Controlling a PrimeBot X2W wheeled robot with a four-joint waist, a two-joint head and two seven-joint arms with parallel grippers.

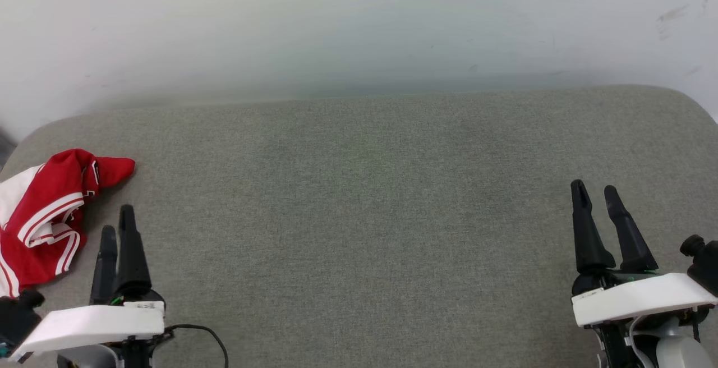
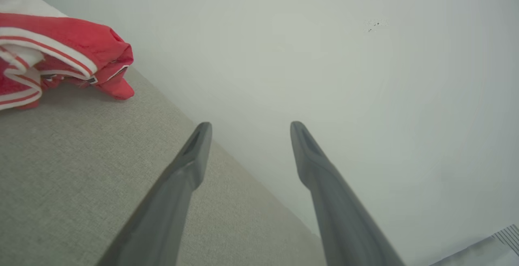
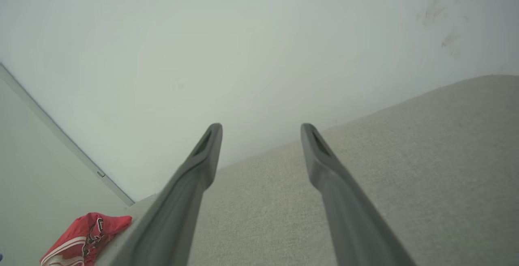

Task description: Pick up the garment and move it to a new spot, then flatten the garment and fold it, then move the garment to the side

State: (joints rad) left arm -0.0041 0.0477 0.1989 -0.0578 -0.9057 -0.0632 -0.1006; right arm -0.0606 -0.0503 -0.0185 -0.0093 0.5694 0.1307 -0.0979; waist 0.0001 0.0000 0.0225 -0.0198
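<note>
Shirt (image 1: 45, 211) bunched at desk's (image 1: 359, 216) left edge, just beyond open left claw (image 1: 118, 217); right claw (image 1: 593, 186) open, well apart

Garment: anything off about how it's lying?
Yes: the garment lies crumpled at the left edge of the cushion, cut off by the head view's border. The left gripper and right gripper stand open, clear of it.

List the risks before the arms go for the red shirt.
1. The shirt lies bunched at the left edge of the cushion; a clumsy grab may push it off.
2. Its layers overlap, so the open left tool may pinch several at once, which would hamper flattening.
3. The open right tool sits far across the cushion; a two-armed lift likely needs a long reach.
</note>
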